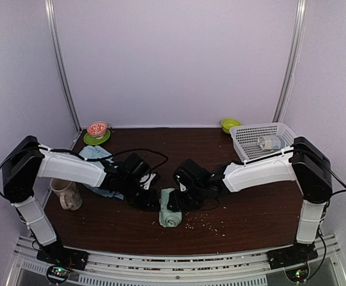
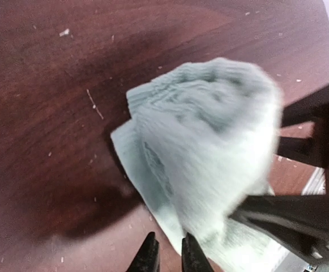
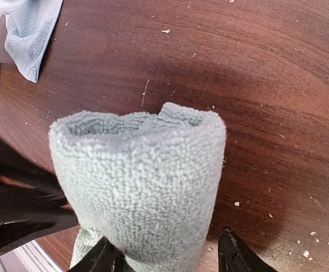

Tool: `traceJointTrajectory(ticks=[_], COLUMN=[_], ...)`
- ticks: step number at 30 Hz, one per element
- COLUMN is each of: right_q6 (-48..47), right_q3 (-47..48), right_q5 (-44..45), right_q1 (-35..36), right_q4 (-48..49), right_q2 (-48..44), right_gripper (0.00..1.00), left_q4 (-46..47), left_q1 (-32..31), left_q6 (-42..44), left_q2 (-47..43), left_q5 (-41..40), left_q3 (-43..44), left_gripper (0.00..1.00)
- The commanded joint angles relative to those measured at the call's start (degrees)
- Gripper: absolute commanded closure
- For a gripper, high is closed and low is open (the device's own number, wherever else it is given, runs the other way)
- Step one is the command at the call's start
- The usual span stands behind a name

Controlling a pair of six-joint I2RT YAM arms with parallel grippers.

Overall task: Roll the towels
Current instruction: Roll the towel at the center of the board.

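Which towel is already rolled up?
The sage-green towel, wound into a tight roll; the light blue towel lies loose and unrolled near the mug.

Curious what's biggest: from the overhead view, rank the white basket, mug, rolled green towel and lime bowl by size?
1. white basket.
2. rolled green towel and mug: too alike to rank.
3. lime bowl, though it sits farthest back.

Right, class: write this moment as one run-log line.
task: roll towels | green towel: rolled | blue towel: not rolled | right claw: open, straddling roll | left claw: narrow gap, at roll
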Motion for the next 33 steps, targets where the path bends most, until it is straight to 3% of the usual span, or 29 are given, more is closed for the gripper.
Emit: traceJointTrajectory(ticks=[1,5,13,22,29,33], right_q6=[0.05,-0.13,-0.32,-0.73,-0.95,-1.81], right_q3=[0.94,1.21,0.79,0.3,-2.44,-3.84], right_q5=[2.51,2.79,2.9,2.0,3.49,3.33], right_q1=[0.68,0.83,0.83,0.84,0.91,1.81], right_q4=[-2.84,-2.87,-2.82,-2.05,-3.93,-4.13], right_q2=[2.28,2.69,2.13,0.44,-6.63,-9.79], right_gripper=[0.43,0.44,0.43,0.43,0.4,0.43], left_q4=[-2.94,-2.18,1.22,7.07,10.1,11.0], left_q1=[0.27,0.76,1.16,2.44,3.24,3.24], left_q6=[1.47,1.04,-0.5,-3.21,-5.09,-5.64], left_q2=[-6.51,-7.37,1.94,9.91,13.82,14.05], left_q5=[-1.27,-1.58,1.16,3.77,4.66,4.62], left_q3=[-0.24,2.94,8.69,7.79,6.83,5.86], left_gripper=[0.85,0.86,0.91,0.97,1.0,1.0])
